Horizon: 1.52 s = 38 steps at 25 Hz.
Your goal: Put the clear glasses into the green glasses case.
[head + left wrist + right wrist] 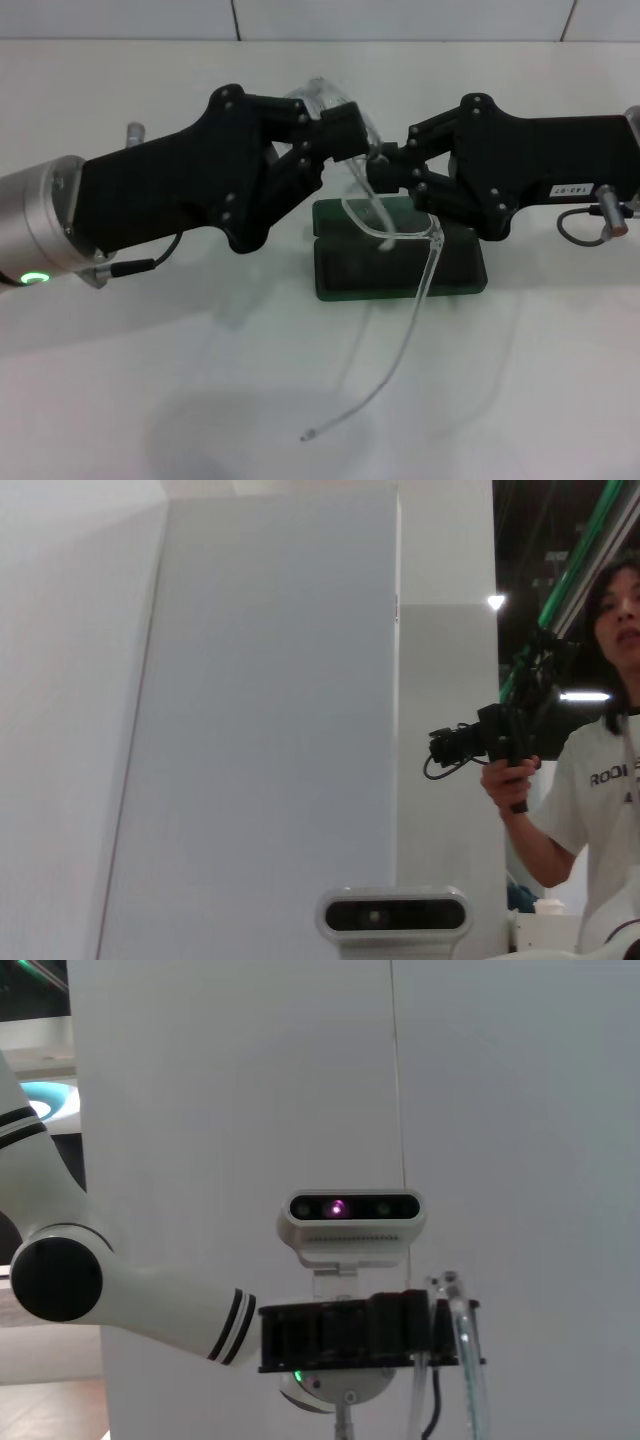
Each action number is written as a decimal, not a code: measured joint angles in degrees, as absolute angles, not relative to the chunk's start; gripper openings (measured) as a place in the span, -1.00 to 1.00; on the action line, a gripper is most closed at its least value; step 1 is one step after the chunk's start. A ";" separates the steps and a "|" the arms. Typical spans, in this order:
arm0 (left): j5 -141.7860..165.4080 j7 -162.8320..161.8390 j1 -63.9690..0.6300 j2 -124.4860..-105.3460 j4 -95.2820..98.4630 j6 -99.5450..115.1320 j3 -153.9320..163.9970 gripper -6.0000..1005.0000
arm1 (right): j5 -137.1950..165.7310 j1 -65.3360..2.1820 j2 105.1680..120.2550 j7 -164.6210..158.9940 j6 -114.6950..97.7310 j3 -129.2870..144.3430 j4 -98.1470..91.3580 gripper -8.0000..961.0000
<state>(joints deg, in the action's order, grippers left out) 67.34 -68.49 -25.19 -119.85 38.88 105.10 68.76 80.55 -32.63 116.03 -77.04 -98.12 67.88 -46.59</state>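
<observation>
The left arm reaches in from nine o'clock in the head view, its silver wrist section carrying a lit green ring, its black linkage angled toward centre. The left gripper (345, 130) has its fingers closed on the frame of the clear glasses (390, 235), held up off the surface. The right arm comes in from three o'clock, roughly level, facing the left one. The right gripper (385, 165) is pinched on the glasses as well, its fingertips just beside the left gripper's. In the right wrist view the left gripper (440, 1335) appears head-on, its white forearm trailing toward nine o'clock.
</observation>
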 joint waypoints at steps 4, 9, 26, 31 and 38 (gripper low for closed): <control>67.37 -69.13 -24.99 -119.61 38.95 106.13 68.80 -0.89 | 79.52 -32.14 115.94 -76.77 -98.06 67.76 -46.23 -0.81; 67.40 -69.23 -24.79 -119.49 38.99 107.60 68.81 -0.89 | 79.12 -32.09 115.92 -76.72 -97.89 67.70 -45.71 -0.82; 67.19 -68.61 -24.78 -119.66 38.63 107.08 68.42 -0.89 | 77.60 -32.64 116.02 -75.77 -98.46 68.15 -43.50 -0.84; 67.11 -68.56 -24.83 -119.71 38.58 106.23 68.38 -0.89 | 77.55 -32.78 116.08 -75.48 -98.46 68.34 -43.33 -0.84; 67.11 -68.47 -24.87 -119.71 38.46 106.02 68.38 -0.89 | 76.38 -33.38 116.04 -75.23 -98.85 69.08 -42.10 -0.84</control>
<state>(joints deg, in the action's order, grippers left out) 67.11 -68.47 -24.87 -119.71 38.46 106.02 68.38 76.38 -33.38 116.04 -75.23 -98.85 69.08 -42.10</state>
